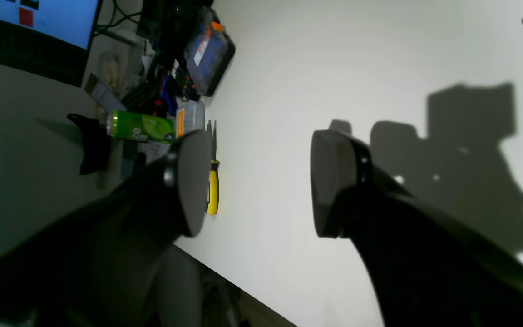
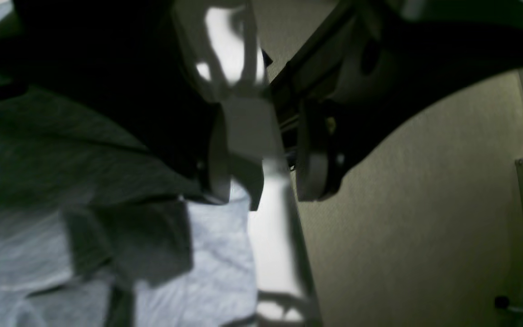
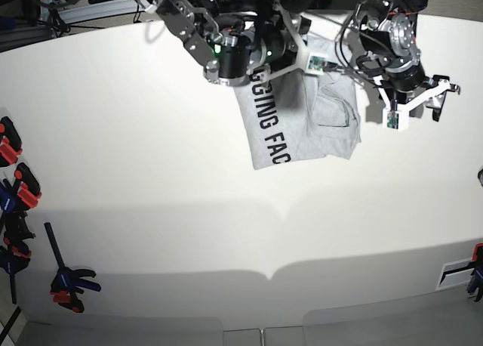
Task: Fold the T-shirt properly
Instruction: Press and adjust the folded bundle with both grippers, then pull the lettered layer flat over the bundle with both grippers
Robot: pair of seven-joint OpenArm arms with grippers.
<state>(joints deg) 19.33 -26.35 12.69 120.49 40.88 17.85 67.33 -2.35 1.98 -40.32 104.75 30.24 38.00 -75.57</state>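
- Near edge of the white table (image 3: 151, 210): bare; clamps (image 3: 68, 279) with orange and black handles along the base view's left edge.
- T-shirt (image 3: 302, 123): grey, folded into a roughly rectangular bundle at the far middle of the table, well back from the near edge. Long axis runs near-to-far, tilted a little; near end points toward the front edge, far end goes under the arms.
- Black block lettering (image 3: 270, 131) runs along the shirt's left edge in the base view, following the long axis.
- Right-hand part of the bundle shows plain grey fabric with creases and an overlapped fold.
- Right gripper (image 2: 259, 150): jaws parted, well above the shirt's far end; grey cloth lies under and beside one finger. It pinches no cloth.
- Left gripper (image 1: 261, 181): jaws wide apart, nothing between them, over bare table beside the shirt.
- Past the table edge in left wrist view: green can (image 1: 141, 127), monitor; yellow-handled tool (image 1: 213, 186) on the table, near its edge.
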